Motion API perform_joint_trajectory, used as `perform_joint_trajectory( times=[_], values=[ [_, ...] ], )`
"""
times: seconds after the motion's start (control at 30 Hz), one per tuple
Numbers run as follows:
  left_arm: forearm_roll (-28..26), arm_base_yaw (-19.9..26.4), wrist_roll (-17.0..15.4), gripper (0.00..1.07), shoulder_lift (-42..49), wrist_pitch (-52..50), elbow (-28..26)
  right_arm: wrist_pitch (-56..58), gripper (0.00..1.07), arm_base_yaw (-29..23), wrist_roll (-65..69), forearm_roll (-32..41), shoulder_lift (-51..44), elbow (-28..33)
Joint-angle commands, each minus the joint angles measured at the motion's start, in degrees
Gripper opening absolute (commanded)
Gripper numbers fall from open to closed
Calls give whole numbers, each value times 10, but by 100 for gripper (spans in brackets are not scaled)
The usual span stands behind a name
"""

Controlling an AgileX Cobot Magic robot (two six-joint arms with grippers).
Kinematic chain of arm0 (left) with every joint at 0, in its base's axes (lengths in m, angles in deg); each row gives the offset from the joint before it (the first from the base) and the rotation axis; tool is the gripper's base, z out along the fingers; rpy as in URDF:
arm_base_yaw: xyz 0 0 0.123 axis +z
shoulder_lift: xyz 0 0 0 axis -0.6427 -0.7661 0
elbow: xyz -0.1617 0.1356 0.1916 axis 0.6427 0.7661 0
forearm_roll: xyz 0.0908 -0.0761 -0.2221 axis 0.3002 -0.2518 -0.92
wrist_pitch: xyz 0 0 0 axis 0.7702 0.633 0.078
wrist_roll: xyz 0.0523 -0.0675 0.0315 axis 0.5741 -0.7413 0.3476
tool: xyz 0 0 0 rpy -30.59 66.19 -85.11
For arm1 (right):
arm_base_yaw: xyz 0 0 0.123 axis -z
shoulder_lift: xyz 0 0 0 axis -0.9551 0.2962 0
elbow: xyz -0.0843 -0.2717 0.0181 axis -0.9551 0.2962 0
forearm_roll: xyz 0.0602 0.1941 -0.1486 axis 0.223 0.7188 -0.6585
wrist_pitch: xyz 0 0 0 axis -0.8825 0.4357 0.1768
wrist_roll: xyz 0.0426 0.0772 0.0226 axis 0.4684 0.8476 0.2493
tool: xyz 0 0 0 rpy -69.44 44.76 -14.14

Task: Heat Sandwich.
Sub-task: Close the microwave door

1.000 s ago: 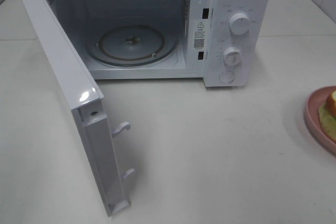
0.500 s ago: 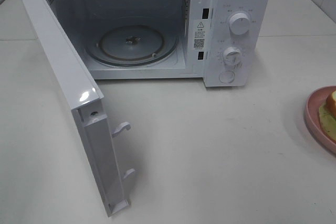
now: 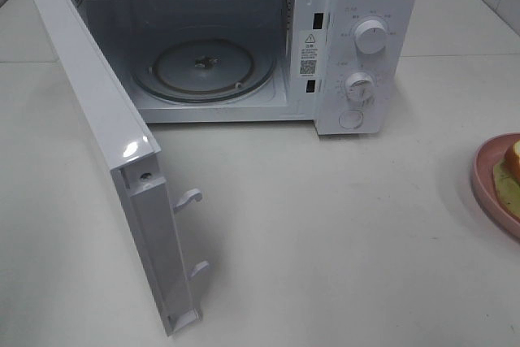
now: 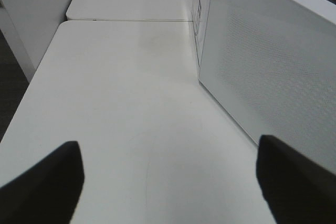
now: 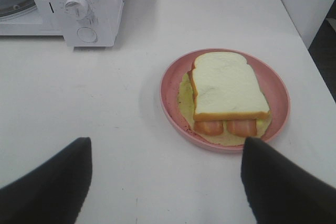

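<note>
I see the sandwich [image 5: 227, 90] on its pink plate [image 5: 170, 85], at four o'clock from the microwave [image 3: 357, 46], door [image 3: 97, 136] wide. My right end effector [image 5: 165, 182] hangs spread before it; my left end effector [image 4: 168, 182] is spread over bare bench [image 4: 121, 93].

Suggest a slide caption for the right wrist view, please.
Open right gripper hovers before the sandwich on its pink plate.

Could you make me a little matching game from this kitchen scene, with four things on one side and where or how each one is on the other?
Things:
1. sandwich
2. microwave door
3. glass turntable
4. right gripper

Places or states:
A. swung wide open
B. lying on the pink plate
C. open, holding nothing, over the table near the plate
D. bare, inside the microwave

Right pairs: 1-B, 2-A, 3-D, 4-C
</note>
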Motion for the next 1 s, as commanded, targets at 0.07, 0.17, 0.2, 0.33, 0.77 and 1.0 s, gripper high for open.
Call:
perform_joint_trajectory(
  times=[0.07, 0.17, 0.2, 0.33, 0.77, 1.0],
  values=[
    [-5, 1, -3, 47, -49, -68, 13, -1, 76, 3, -7, -2, -14, 2],
    [-5, 1, -3, 29, -81, -115, 36, -1, 76, 3, -7, -2, -14, 2],
    [-5, 0, -3, 22, -93, -132, 45, -1, 76, 3, -7, -2, -14, 2],
    [-8, 0, 1, 0, -134, -204, 78, -1, 76, 3, -7, -2, -14, 2],
    [-7, 0, 34, 0, -256, -572, 195, -1, 76, 3, -7, -2, -14, 2],
    [1, -10, 29, 0, -382, -750, 204, -1, 76, 3, -7, -2, -14, 2]
  ],
)
